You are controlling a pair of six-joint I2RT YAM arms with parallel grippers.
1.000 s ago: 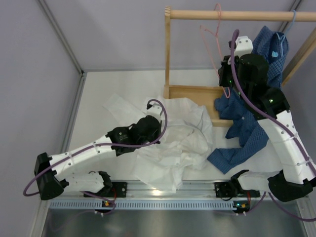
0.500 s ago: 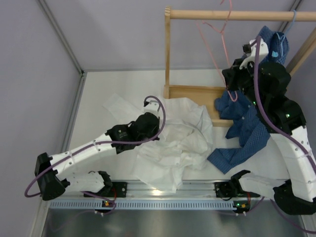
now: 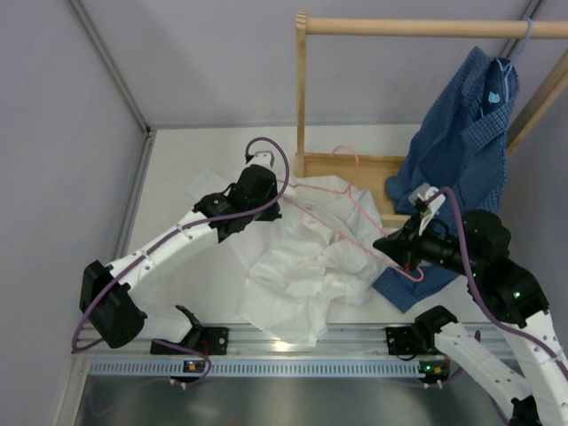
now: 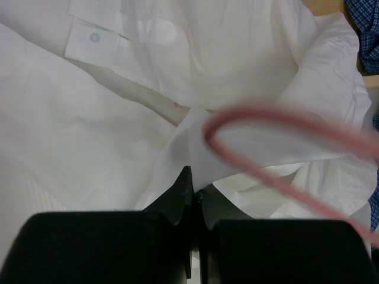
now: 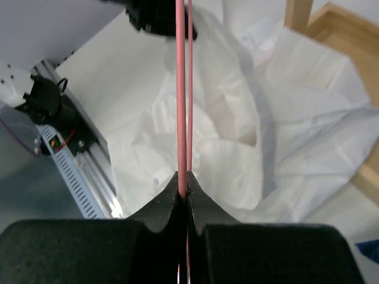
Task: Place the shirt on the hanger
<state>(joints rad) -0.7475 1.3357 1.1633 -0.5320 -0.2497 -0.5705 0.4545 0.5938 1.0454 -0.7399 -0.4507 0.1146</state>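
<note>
Top external view has the right pincer [image 3: 398,252] clamped shut on a lower corner of the hanger [image 5: 180,89]. From there the pink wire frame runs away to that pincer's left and far side, its long axis lying slantwise low over the shirt [image 3: 311,262]. The other lower corner reaches nearly to the left pincer [image 4: 190,174].

The shirt is a crumpled white heap on the table [image 3: 177,169], below and to the left of the right pincer and directly under the left one. The left pincer is closed too. Seen from its wrist, a ridge of white cloth rises to the meeting tips, so it looks to be pinching a fold of the shirt. The hanger's free corner bends just ahead of those tips, a little to their right.

The relation that matters, as I judge it, is this: the hanger's free end points toward the cloth the left pincer holds, and that arm is the nearer one to the shirt's upper part. Where the neck opening lies I cannot tell — the cloth is too bunched.

Around them, the blue checked shirt [image 3: 461,133] hangs behind and to the right of the right pincer, its hem on the table just beneath it. The wooden rack [image 3: 302,98] stands beyond the hook — both close enough to snag a wide swing.
</note>
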